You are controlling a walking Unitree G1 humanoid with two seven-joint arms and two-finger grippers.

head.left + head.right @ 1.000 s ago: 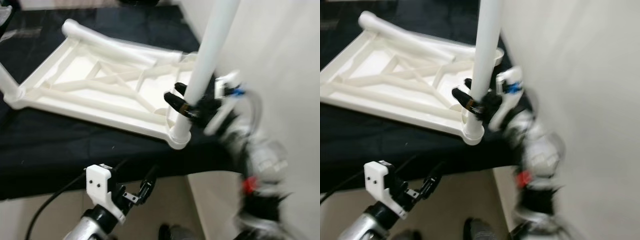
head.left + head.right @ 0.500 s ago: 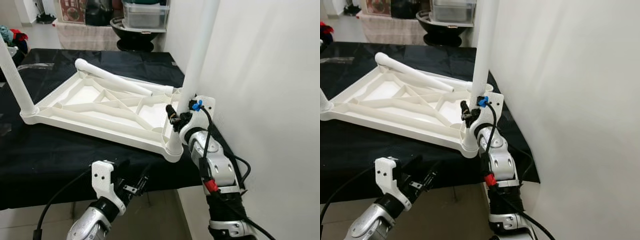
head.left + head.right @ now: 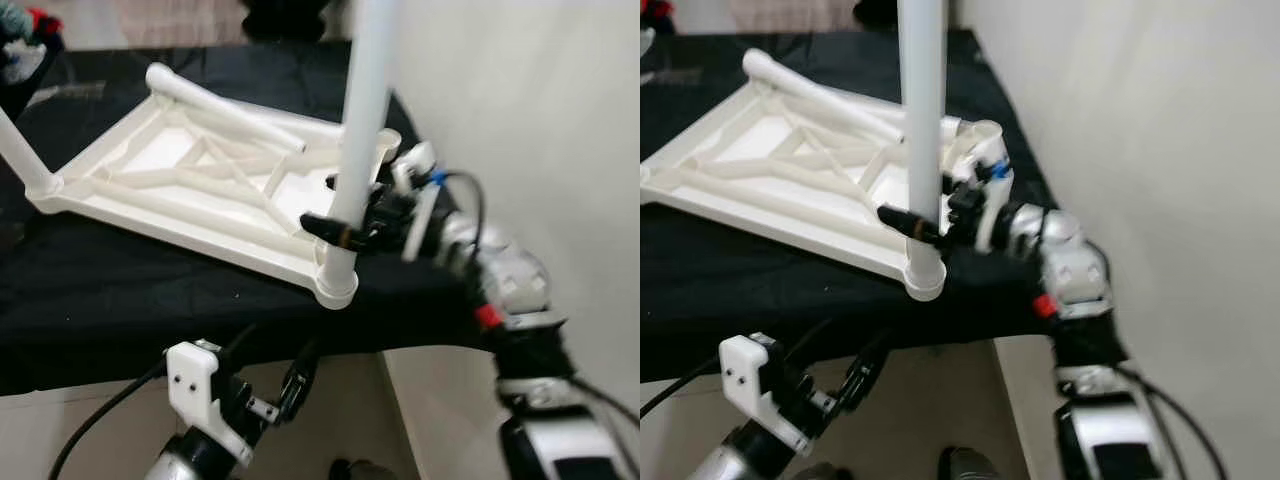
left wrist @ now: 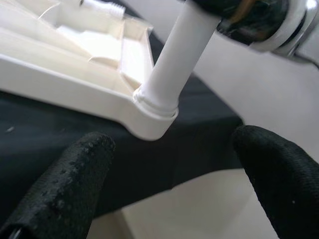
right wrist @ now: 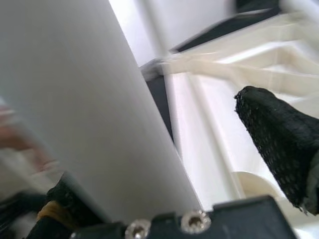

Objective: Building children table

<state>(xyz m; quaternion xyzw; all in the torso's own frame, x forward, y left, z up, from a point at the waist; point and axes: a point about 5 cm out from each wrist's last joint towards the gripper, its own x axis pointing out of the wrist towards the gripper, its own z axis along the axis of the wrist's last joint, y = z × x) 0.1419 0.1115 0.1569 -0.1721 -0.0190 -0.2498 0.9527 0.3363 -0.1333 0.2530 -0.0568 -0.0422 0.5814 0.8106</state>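
The white children's tabletop (image 3: 190,190) lies upside down on a black-covered table (image 3: 120,300). One white leg (image 3: 362,110) stands upright in the near right corner socket (image 3: 336,283). A second leg (image 3: 22,155) stands at the left corner, and a loose leg (image 3: 225,108) lies across the far side. My right gripper (image 3: 340,220) reaches in from the right around the upright leg. In the right wrist view the leg (image 5: 99,109) rests against one finger, while the other finger (image 5: 279,144) stands off it. My left gripper (image 3: 270,362) is open below the table's front edge, facing that corner socket (image 4: 152,117).
A white wall (image 3: 520,110) runs close along the table's right side, behind my right arm. The black cloth hangs over the front edge, with pale floor (image 3: 90,420) below. Dark containers stand blurred at the far end.
The head camera has tipped down and the picture is blurred. My right forearm has swung out to the right while its gripper stays at the upright leg. The left gripper stays low.
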